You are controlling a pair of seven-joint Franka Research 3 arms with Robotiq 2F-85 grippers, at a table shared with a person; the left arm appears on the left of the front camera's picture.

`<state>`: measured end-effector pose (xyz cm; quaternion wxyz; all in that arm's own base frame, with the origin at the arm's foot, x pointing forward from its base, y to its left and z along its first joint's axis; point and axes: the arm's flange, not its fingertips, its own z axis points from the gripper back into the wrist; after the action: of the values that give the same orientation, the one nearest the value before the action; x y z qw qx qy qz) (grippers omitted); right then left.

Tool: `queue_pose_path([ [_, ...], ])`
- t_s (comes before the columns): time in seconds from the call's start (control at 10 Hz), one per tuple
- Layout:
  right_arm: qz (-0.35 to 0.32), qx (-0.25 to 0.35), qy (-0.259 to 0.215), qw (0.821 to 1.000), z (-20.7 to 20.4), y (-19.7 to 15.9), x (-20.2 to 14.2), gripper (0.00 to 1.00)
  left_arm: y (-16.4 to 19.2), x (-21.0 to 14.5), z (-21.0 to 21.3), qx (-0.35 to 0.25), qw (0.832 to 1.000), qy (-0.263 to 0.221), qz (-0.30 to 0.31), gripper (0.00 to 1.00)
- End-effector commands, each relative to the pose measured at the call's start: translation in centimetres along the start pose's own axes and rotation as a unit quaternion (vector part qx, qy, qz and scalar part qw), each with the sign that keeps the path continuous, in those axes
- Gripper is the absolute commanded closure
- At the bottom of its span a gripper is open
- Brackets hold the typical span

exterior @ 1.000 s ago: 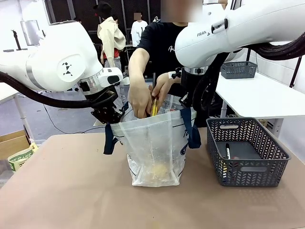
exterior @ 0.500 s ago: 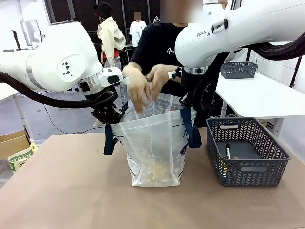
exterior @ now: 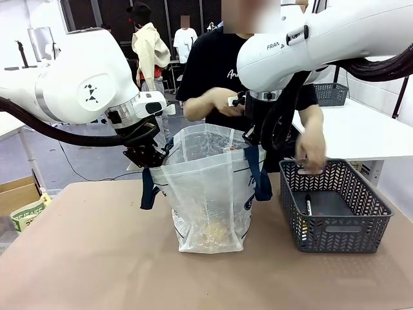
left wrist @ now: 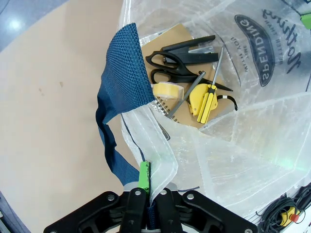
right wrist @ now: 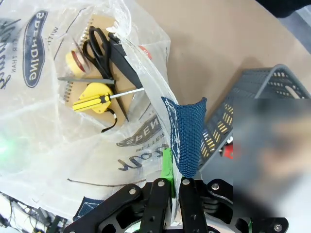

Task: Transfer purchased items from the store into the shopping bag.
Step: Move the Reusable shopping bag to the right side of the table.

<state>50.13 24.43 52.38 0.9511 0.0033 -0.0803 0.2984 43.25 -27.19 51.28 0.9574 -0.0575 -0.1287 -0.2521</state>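
Two grippers pinch opposite sides of the shopping bag (exterior: 208,187), which stands upright on the brown table (exterior: 90,258) with its mouth open. The left gripper (left wrist: 148,171) has its fingers pressed together on the clear plastic rim beside a navy strap (left wrist: 127,73). The right gripper (right wrist: 171,162) is likewise clamped on the rim where the other strap (right wrist: 187,136) is attached. The purchased items (exterior: 211,230) lie at the bottom of the bag. A pair of black scissors (left wrist: 171,68), a roll of pale-yellow tape (left wrist: 167,91) and a yellow-handled screwdriver (left wrist: 203,99) rest on a brown spiral notebook (left wrist: 177,35). Just beside the bag stands a grey basket (exterior: 335,231) with a marker (exterior: 308,205) in it. The person's hand (exterior: 310,152) hovers over the basket's far rim.
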Motion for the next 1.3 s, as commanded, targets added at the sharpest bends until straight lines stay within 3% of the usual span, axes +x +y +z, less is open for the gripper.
queue_pose_path([
  [0.0,0.0,0.0,0.001,1.0,-0.11,-0.03,-0.05,1.0,0.01,-0.06,-0.04,0.004,1.0,0.0,0.002,1.0],
  [1.2,0.0,0.0,0.001,1.0,-0.11,-0.03,-0.05,1.0,0.01,-0.06,-0.04,0.004,1.0,0.0,0.002,1.0],
])
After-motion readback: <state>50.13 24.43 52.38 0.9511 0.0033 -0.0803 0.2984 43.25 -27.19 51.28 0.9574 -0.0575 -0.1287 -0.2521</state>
